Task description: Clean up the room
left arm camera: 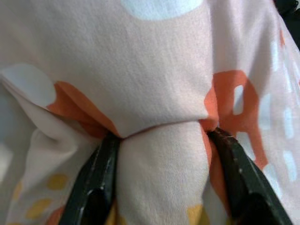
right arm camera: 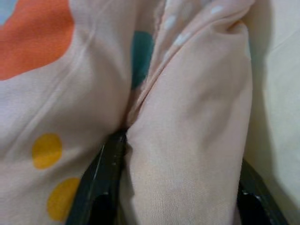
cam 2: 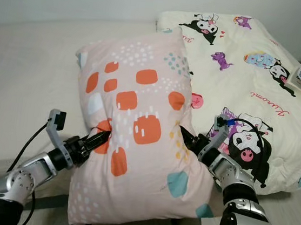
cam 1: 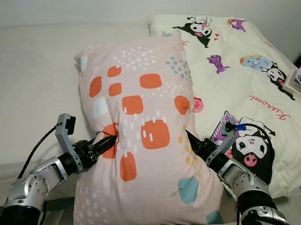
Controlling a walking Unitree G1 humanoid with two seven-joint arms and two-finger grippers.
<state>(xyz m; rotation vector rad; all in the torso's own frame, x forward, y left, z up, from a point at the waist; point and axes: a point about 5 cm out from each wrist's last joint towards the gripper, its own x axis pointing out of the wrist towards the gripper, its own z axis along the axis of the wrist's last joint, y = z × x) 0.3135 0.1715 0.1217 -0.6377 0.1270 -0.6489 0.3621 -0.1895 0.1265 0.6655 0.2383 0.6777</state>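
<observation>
Both grippers held the pink pillow (cam 1: 142,138) over the bed (cam 1: 29,77): the left gripper (cam 1: 105,142) and the right gripper (cam 1: 191,140) each pinched a fold of its cover. Placement seemed in hand; next, both must lower it together beside the cartoon quilt (cam 1: 252,75).
</observation>
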